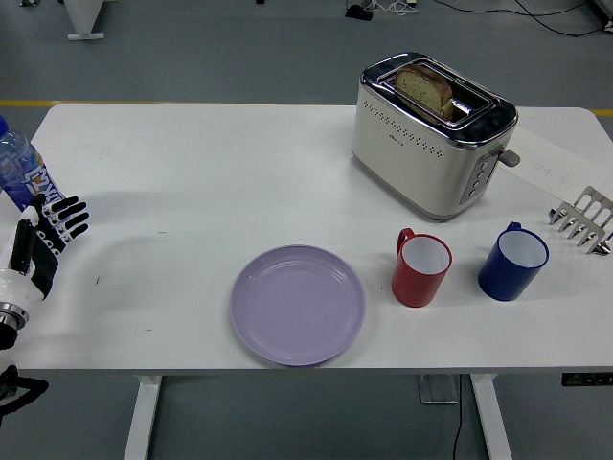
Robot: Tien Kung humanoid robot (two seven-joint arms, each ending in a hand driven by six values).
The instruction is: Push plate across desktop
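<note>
- Step: approach, push not yet begun; plate (298,305) untouched, well apart from the left hand (48,235), off to its right near the table's (192,172) near edge.
- Next move, my read: reach right, set fingers against the plate rim, slide it; red mug (420,269) sits just beyond the plate.
- Left hand: fingers extended, loosely spread, holding nothing; water bottle (17,171) just beside it, contact unclear.

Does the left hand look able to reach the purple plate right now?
Probably yes: only bare table lies between the left hand and the purple plate; the water bottle stands behind the hand.
</note>
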